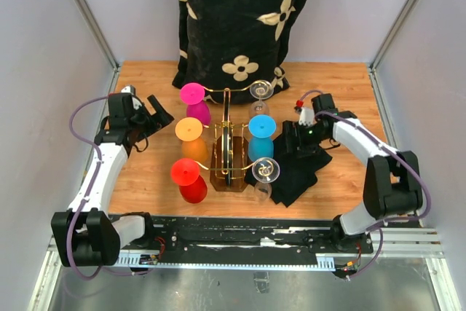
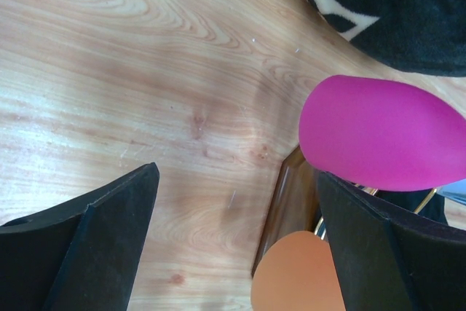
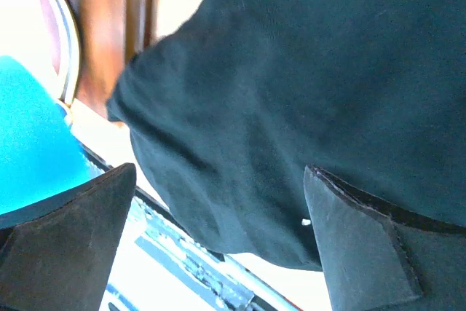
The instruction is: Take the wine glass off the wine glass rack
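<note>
Two hands, both spread wide and holding nothing. The left hand [image 1: 160,113] hangs at 10 o'clock from the rack [image 1: 228,154], near the pink glass [image 1: 193,95]. The rack stands mid-way across the bench [image 1: 145,180]. Its 9 o'clock side carries the pink glass, orange glass [image 1: 188,130] and red glass [image 1: 186,172]. Its 3 o'clock side carries a clear glass [image 1: 261,92], the blue glass [image 1: 261,127] and a second clear glass [image 1: 265,170]. The right hand [image 1: 293,136] is at 3 o'clock, over a black cloth [image 1: 295,176].

Wine glass rack [image 1: 228,156] central, glasses [image 1: 191,130] either side, cloth [image 1: 298,174] right, blanket [image 1: 240,27] behind
</note>
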Controlling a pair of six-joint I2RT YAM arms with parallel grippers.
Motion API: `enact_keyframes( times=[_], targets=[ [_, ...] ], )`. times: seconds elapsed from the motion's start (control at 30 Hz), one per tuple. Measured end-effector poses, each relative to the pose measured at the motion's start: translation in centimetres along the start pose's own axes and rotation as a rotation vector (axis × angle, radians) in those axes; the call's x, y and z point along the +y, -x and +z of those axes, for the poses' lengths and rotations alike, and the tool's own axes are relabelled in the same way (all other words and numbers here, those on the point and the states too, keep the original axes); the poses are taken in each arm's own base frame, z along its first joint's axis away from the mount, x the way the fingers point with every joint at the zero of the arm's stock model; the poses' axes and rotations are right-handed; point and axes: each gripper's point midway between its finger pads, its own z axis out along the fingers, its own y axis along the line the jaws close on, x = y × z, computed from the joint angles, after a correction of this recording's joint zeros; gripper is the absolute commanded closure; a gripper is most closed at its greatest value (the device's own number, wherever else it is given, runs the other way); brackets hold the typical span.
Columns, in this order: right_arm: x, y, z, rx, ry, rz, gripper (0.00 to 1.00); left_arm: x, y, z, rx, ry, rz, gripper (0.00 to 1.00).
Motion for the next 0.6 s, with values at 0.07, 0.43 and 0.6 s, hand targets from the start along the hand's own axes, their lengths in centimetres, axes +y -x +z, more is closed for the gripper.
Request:
enact_keyframes(
  times=[0.07,0.43,0.6],
  targets=[
    [-0.2,-1.6,1.3,0.084,-0.009,0.016,0.02,0.2,-0.5,0.0,0.01,0.001,-0.005,0.04],
    [-6.3,-3.3,3.0,0.294,-0.319,0.188,0.02,-0.7,-0.5,-0.9,-0.009,-0.045,-0.01,0.03],
    [-13.5,0.0,0.0,0.225,-0.476,0.425,0.02,-1.2,0.0,-1.6,-0.034,-0.066,-0.008,0.03]
  ],
)
